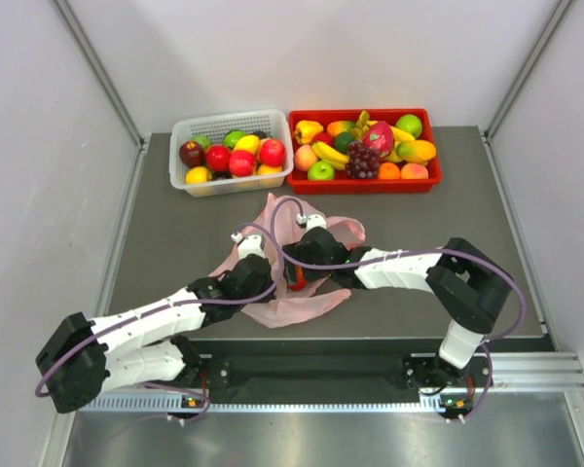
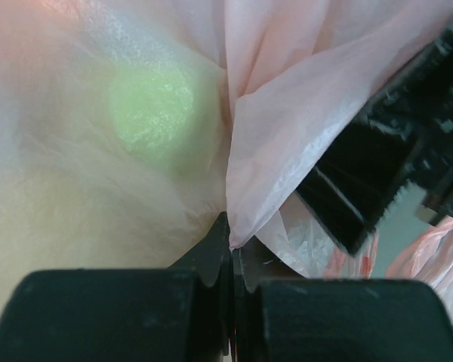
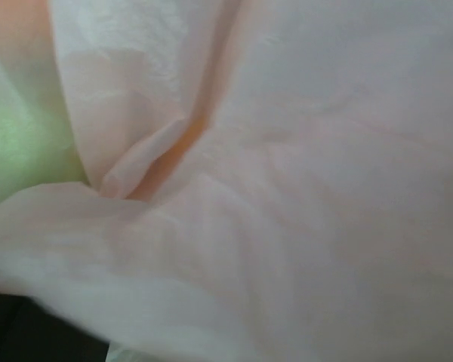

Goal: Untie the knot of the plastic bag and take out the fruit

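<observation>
Centre of the surface [image 1: 448,219], a bit toward the near edge: the plastic bag [image 1: 343,232] lies crumpled, and both arms meet over it.

Left pincer [image 2: 231,245] is clamped tight on a thin fold of the pink film. In its wrist view the fold rises straight out from between the fingertips [image 2: 211,253].

Right pincer [image 1: 310,227] comes in from the right, just beside the left one, jaws spread wide and nosed into the bag. Its own camera is smothered in plastic with the fingers mostly out of frame, so I can't tell if any film sits between them. From the left wrist I see its black body just right of the pinched fold, against the film.

One red fruit [image 1: 295,277] shows in the top view between the two wrists, on the bag's near side. I can't tell if it is covered or exposed. A green fruit [image 2: 149,105] glows through the film up and left of the fold, blurred. The right wrist view has a green patch at its left edge and an orange streak in a crease, both too soft to name.

Far edge: white basket [image 1: 232,121] left, red tray [image 1: 365,113] right, side by side. Both are heaped with produce [image 1: 241,156] and sit just beyond the bag's far tip.
</observation>
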Tool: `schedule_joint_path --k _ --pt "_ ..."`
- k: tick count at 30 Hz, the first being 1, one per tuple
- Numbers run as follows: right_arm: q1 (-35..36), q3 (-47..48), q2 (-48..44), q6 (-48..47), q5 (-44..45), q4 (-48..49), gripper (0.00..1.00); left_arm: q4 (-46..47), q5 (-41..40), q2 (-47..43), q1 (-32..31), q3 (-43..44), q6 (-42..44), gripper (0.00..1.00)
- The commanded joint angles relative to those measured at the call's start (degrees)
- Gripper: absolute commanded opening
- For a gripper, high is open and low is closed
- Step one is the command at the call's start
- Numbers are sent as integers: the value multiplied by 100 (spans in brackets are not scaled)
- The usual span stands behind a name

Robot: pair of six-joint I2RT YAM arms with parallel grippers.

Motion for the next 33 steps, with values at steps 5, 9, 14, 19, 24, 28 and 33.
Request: schedule_joint_path --k 5,9,14,19,24,28,33 --pt "85 154 213 507 774 219 86 167 -21 -223 -19 -5 -45 0" --pt "93 137 354 376 844 500 81 185 14 -215 -19 -23 -62 0" --pt "93 260 451 24 879 598 65 141 5 -267 -19 -31 -45 0" --pt "93 32 -39 -406 827 616 7 115 -30 -311 -19 -58 -53 0" --pt "93 -512 -1224 -784 160 291 0 115 -48 -268 -19 21 -27 0" --pt "32 -786 -2132 -1083 -745 -568 0 159 -100 -224 -19 83 17 0" --pt "-56 -927 -3115 -1470 -2740 -1274 0 273 -197 -13 -19 215 70 0"
